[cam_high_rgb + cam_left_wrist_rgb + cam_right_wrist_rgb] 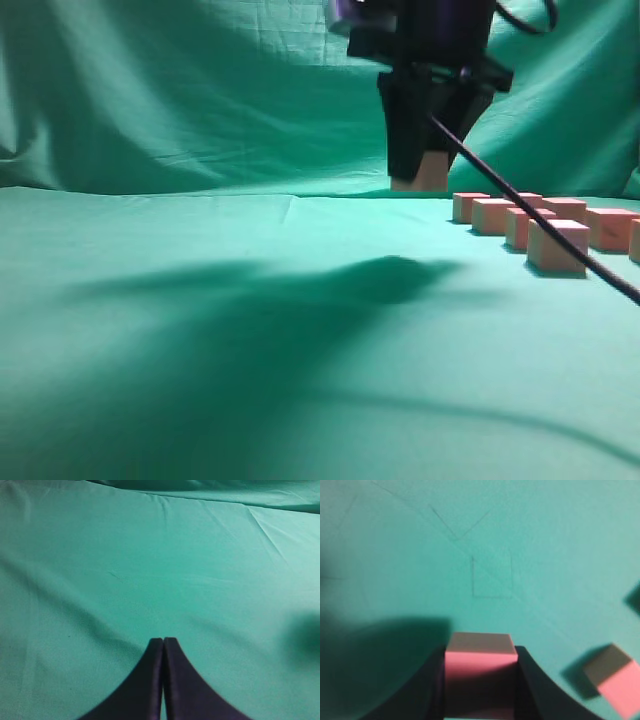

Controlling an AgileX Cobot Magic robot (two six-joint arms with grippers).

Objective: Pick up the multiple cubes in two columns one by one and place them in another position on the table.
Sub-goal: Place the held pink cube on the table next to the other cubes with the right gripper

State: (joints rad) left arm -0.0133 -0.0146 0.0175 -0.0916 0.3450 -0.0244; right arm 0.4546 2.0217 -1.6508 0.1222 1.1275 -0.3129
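Backdrop: green cloth (200, 90) hangs in soft folds across the top of your exterior view, the same fabric that covers the desk.
Desk: your desk (200, 380) fills the lower two thirds of the exterior view, slightly wrinkled, with a broad dark shadow across its middle.
Right tool: your right tool (420, 170) hangs from the upper centre-right of the exterior view, clear above the desk; in the right wrist view its two dark fingers (530, 690) sit at the bottom centre.
Right tool state: clenched on one cube, a finger pressed to each side of it.
Held cube: the held cube (479, 677) shows pink between the fingers at the bottom centre of the right wrist view; in the exterior view only its tan lower end (422, 178) pokes out beneath the tool.
Left tool: your left tool (163, 642) shows at the bottom centre of the left wrist view over bare cloth.
Left tool state: clenched on nothing, both tips touching.
Cubes: the other cubes (545, 225) rest on the desk at the right edge of the exterior view, close together in rows running away from you; the exact count is hard to tell.
Loose cube: one loose cube (615, 680) lies tilted in the lower right corner of the right wrist view, apart from the tool.
Cable: a black cable (540, 225) slants from the right tool down to the right edge, crossing in front of the cubes.
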